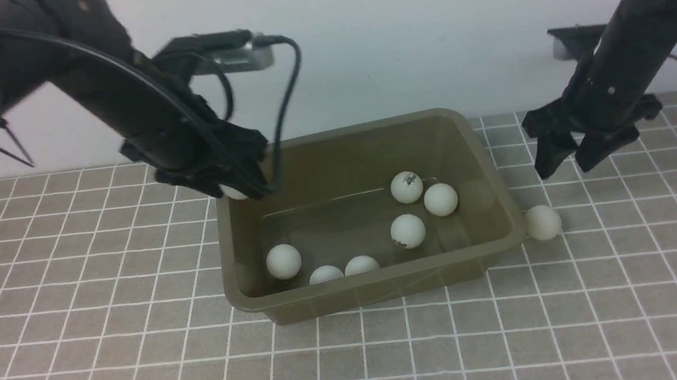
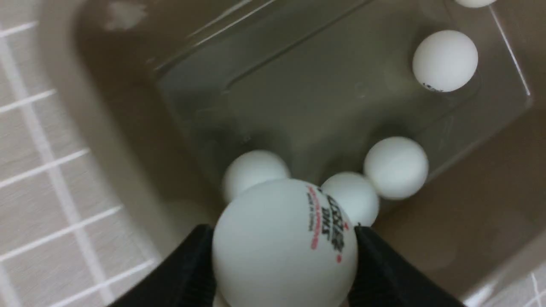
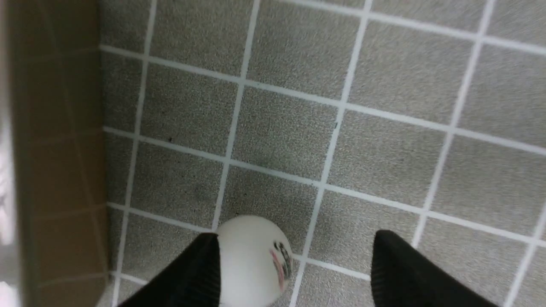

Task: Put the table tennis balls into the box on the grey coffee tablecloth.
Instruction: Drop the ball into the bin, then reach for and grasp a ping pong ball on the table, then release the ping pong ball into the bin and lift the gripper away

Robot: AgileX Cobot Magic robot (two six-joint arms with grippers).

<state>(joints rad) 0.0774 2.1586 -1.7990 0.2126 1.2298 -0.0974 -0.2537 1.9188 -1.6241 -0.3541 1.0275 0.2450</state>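
The table tennis balls, small white matte spheres, are found in three places. Six of them are seen inside the box, a shallow rectangular olive-brown plastic tub with rounded corners and a flared rim. The tub is set at the centre of the front view on the grey coffee tablecloth, a grey-brown cloth divided into small squares by thin white lines and spread over the tabletop. Within the tub, three balls are grouped toward the right of the floor, and three more are lined along the near wall, toward its lower left corner.

A seventh, the held ball, is clamped between the black fingers of the left claw, over the tub's upper left corner. In the left wrist view its red and black print is shown, with the tub floor and other balls beneath it.

The eighth, the loose ball, is seen on the cloth just beside the tub's right rim, right of centre in the frame. The right claw is held above it with its fingers spread apart and nothing gripped. In the right wrist view this ball is seen close against one finger and clear of the other.
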